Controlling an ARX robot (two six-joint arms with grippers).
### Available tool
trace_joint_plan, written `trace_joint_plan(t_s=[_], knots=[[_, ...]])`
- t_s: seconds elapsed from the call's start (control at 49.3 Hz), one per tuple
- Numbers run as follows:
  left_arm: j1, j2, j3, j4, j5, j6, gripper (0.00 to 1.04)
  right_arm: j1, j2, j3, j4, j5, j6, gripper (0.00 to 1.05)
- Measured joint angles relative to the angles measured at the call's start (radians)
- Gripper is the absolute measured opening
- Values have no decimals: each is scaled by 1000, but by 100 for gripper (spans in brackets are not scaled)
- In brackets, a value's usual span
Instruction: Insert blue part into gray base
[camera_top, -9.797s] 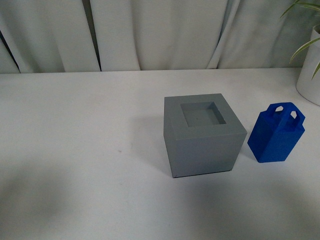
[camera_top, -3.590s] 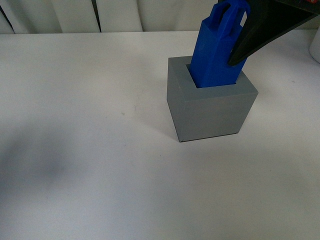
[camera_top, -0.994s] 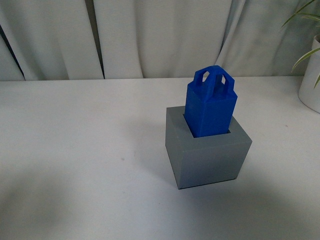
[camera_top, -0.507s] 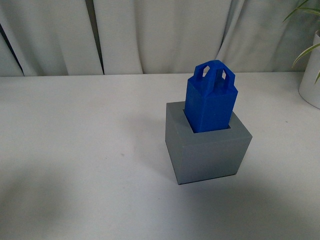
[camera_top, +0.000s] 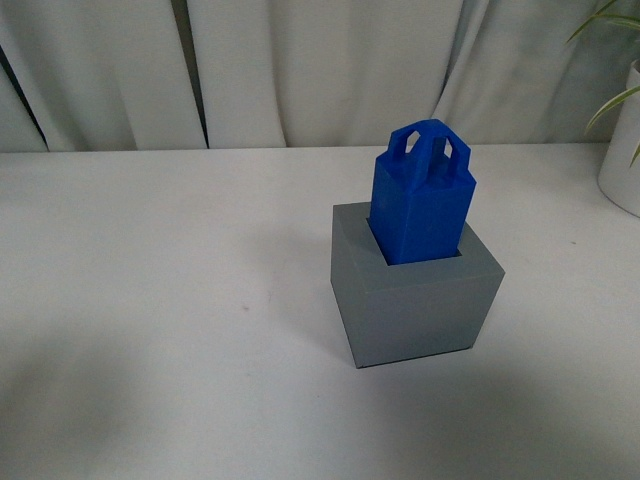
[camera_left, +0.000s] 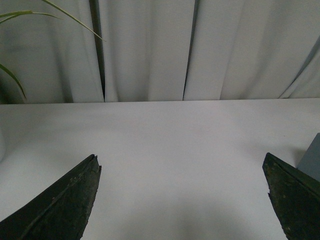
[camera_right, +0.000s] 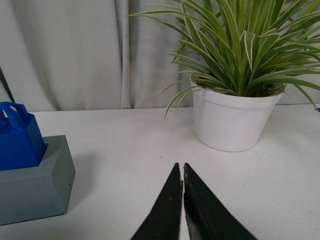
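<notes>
**Block seated in cube, both tools clear**

Block (camera_top: 421, 198) in bright blue stands upright in the square recess of the gray cube (camera_top: 415, 302), its lower part sunk below the cube's top face and its tapered top with two looped openings rising above. The cube sits on the white table (camera_top: 150, 300), right of centre in the front view, with nothing touching either piece. No arm shows in the front view.

The left tool (camera_left: 185, 200) hangs above bare table with its two dark fingers (camera_left: 60, 205) spread wide and nothing between them; a gray corner of the cube shows beside one finger. The right tool (camera_right: 182, 172) has its fingertips pressed together, holding nothing, and points at open table between the cube and a white pot (camera_right: 232, 117) with a striped green plant (camera_right: 240, 45). The pot stands to the right of the cube, well apart from it. Pale curtains (camera_top: 300, 70) hang along the far edge of the table.
</notes>
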Motion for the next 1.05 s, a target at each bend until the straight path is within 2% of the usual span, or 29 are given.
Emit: trace_joint_plan(t_s=[0.061,0.325,0.487,0.527,0.588,1.055], knots=[[0,0,0,0,0,0,99,0,-5,0,-4,0,0,17],[0,0,0,0,0,0,99,0,-5,0,-4,0,0,56],[0,0,0,0,0,0,99,0,-5,0,-4,0,0,94],[0,0,0,0,0,0,99,0,-5,0,-4,0,2,99],[0,0,0,0,0,0,99,0,-5,0,-4,0,1,97],[0,0,0,0,0,0,99,0,-5,0,-4,0,1,97]])
